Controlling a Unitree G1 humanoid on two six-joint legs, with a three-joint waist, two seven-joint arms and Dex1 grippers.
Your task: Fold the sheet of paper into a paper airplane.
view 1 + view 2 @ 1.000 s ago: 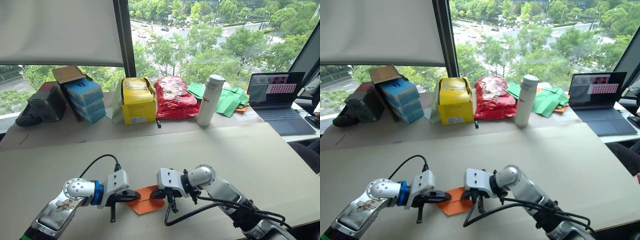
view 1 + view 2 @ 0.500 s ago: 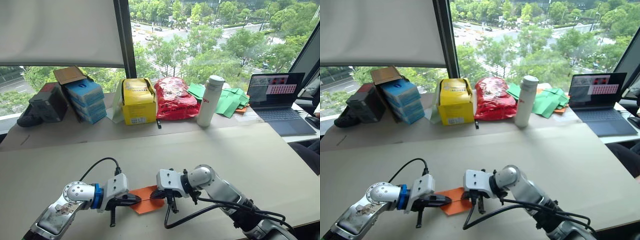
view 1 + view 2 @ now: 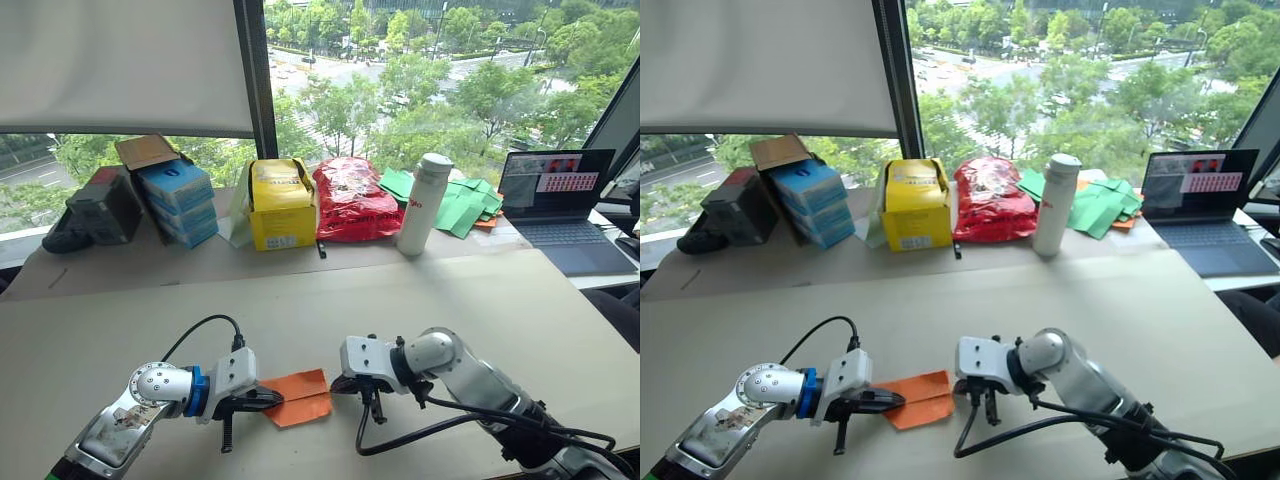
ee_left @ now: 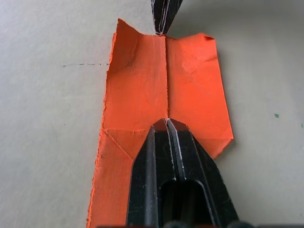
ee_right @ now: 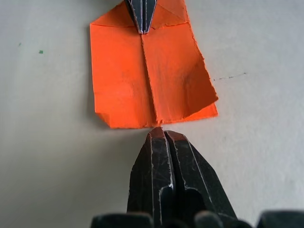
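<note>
The creased orange sheet of paper [image 3: 299, 397] lies long left to right; left gripper [image 3: 272, 398] pressing it closed, right gripper [image 3: 336, 385] closed beside it

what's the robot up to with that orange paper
It is folding a sheet of paper into a plane on the table. The left end effector, fingers shut, presses on the paper's centre crease at one end. The right end effector, also shut, sits just off the opposite edge, not on the paper. The paper lies flat, partly folded and not yet a plane.
</note>
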